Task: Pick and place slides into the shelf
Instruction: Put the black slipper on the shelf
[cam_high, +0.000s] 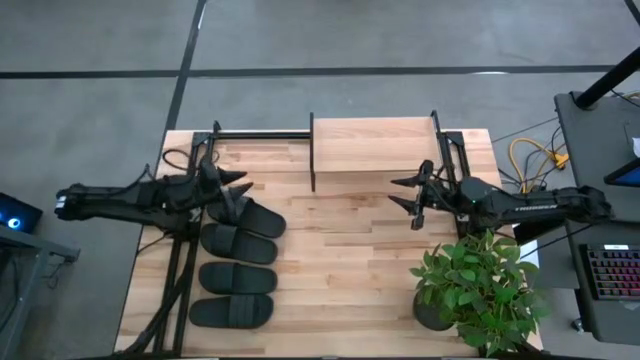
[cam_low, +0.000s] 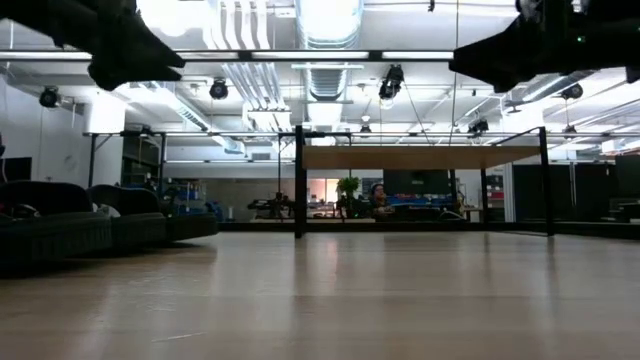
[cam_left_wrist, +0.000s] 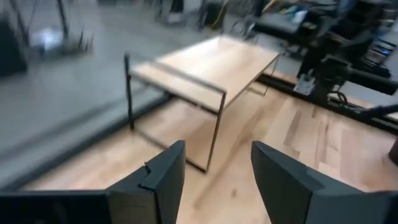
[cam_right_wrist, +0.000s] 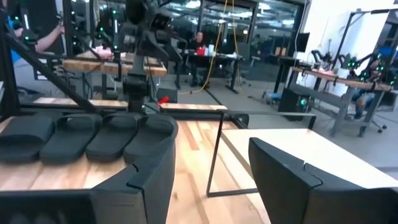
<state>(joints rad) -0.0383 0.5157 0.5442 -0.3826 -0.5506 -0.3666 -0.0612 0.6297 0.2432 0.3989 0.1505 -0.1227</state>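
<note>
Several black slides (cam_high: 238, 262) lie soles down on the table's left half, in a row running from near to far; the right wrist view shows them side by side (cam_right_wrist: 81, 134). The shelf (cam_high: 372, 150), a light wood plank on thin black frames, stands at the far middle on its frame legs (cam_left_wrist: 211, 65). My left gripper (cam_high: 237, 183) hangs open above the farthest slide, its fingers apart with nothing between them (cam_left_wrist: 217, 165). My right gripper (cam_high: 405, 193) stands open just in front of the shelf's near edge, holding nothing (cam_right_wrist: 211, 165).
A potted green plant (cam_high: 480, 290) stands at the table's near right corner, close under my right arm. A keyboard (cam_high: 612, 272) and cables (cam_high: 530, 160) lie on a side desk past the right edge. Bare wood (cam_high: 345, 260) shows in the table's middle.
</note>
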